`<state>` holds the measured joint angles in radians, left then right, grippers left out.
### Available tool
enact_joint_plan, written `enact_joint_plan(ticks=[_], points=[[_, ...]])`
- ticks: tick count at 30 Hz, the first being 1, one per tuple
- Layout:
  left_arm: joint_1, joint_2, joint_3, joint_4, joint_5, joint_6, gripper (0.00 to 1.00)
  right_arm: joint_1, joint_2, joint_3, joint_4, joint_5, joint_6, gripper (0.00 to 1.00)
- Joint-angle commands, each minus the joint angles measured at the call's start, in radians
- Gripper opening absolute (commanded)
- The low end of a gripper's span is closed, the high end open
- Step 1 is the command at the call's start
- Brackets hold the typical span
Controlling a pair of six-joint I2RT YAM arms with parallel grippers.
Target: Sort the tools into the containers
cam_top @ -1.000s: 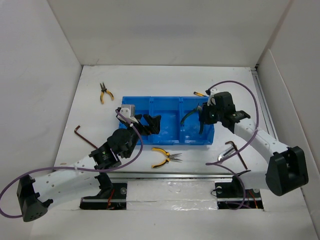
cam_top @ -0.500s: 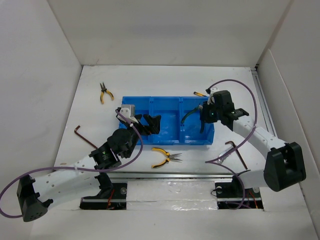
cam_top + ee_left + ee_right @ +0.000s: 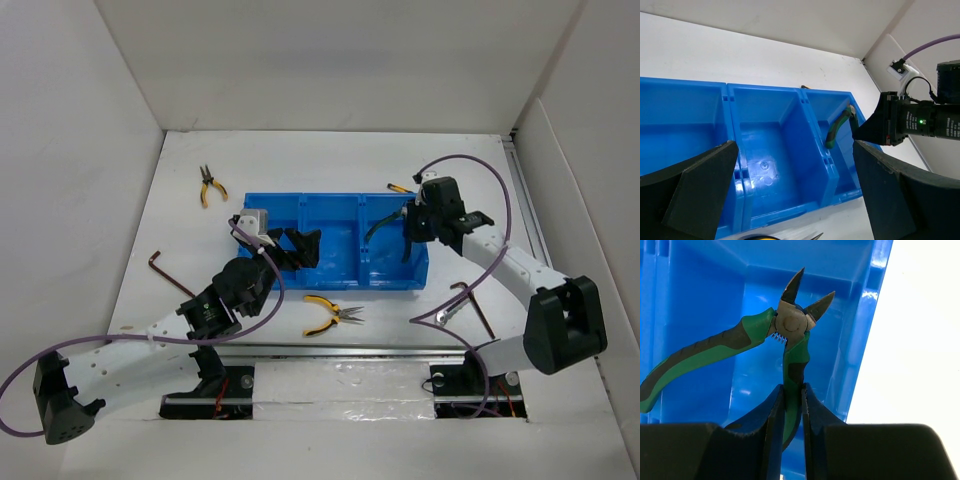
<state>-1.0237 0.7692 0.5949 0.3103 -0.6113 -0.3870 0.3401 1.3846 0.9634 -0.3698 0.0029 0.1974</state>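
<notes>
Green pliers point(image 3: 790, 325): likely stiff, light; grippy handle, centre frame.
Right gripper point(image 3: 792, 389): narrow, pinching one handle.
Left gripper point(image 3: 795, 192): wide, empty.

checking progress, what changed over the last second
The right gripper, jaws shut on the green-handled cutters, drifted slightly toward the far side over the right compartment of the blue tray. The left gripper stayed open and still; the yellow-handled pliers in front of the tray did not move.
</notes>
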Motion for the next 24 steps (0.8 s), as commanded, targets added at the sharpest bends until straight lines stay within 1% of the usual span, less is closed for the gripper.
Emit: enact_joint_plan(ticks=[1, 2, 3, 6, 18, 21, 24], points=[[0.002, -0.016, -0.010, 0.042, -0.007, -0.001, 0.99, 0.000, 0.030, 0.063, 0.016, 0.046, 0.008, 0.11], [0.002, -0.019, -0.010, 0.041, -0.008, -0.001, 0.99, 0.000, 0.036, 0.067, 0.012, 0.049, 0.010, 0.13], [0.002, -0.019, -0.012, 0.041, -0.007, 0.000, 0.99, 0.000, 0.040, 0.069, 0.009, 0.052, 0.010, 0.19], [0.002, -0.022, -0.014, 0.041, -0.007, -0.001, 0.99, 0.000, 0.054, 0.075, 0.005, 0.063, 0.016, 0.29], [0.002, -0.022, -0.014, 0.042, -0.002, -0.001, 0.99, 0.000, 0.042, 0.072, 0.005, 0.104, 0.040, 0.31], [0.002, -0.022, -0.012, 0.042, -0.004, -0.001, 0.99, 0.000, 0.001, 0.083, -0.001, 0.106, 0.048, 0.31], [0.002, -0.021, -0.012, 0.042, -0.004, -0.001, 0.99, -0.009, -0.102, 0.095, -0.003, 0.086, 0.059, 0.31]])
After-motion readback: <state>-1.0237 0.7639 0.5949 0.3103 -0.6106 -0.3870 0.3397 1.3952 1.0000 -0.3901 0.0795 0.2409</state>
